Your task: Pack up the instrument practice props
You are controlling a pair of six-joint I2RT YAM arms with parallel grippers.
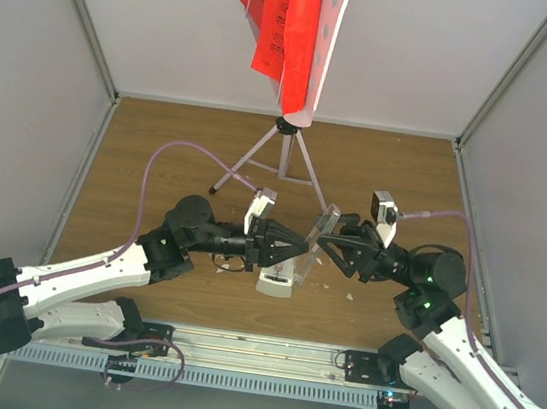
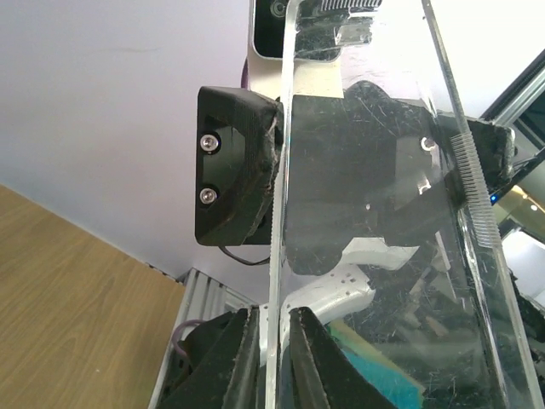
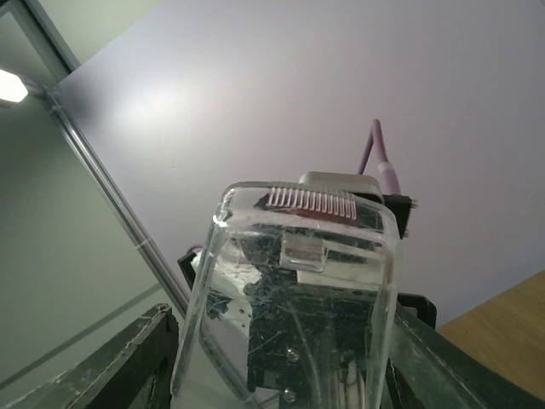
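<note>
Your left gripper is pressed together on the edge of a scratched clear plastic cover, held above the small white pyramid-shaped metronome at mid-table. Your right gripper brackets the cover's sides; whether it presses them, you cannot tell. The pale perforated music-stand plate with red ribbed sheets stands behind.

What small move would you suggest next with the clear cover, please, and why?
Probably close the right fingers onto the clear cover: the left fingers already pinch its edge, while the right ones seem to flank its sides, so a two-sided hold looks steadier.
</note>
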